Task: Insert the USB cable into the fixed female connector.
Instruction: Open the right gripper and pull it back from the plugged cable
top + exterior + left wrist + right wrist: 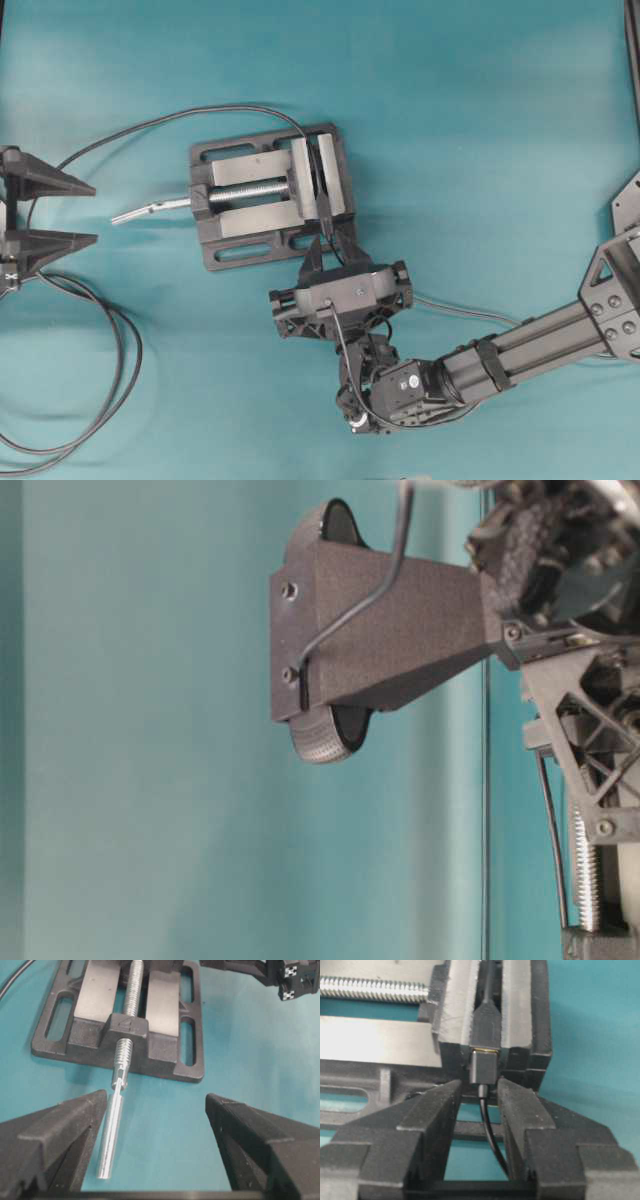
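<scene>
The USB cable [483, 1066] plug is sitting against the fixed female connector [486, 1025] in the vise [268, 195]; the joint's depth is hiding. Right gripper [479, 1102] is straddling the cable, parted; left gripper [156, 1135] is spreading wide

USB plug seated against the clamped socket

The fixed female connector [485, 1022], a small black rectangular housing, sat upright between the vise [455, 1000] jaws, its thicker black lead running away behind. The USB cable [490, 1130], thin and dark, ended in a black plug [483, 1066] pressed end-on to the connector, a sliver of metal tip showing at the joint.
</scene>
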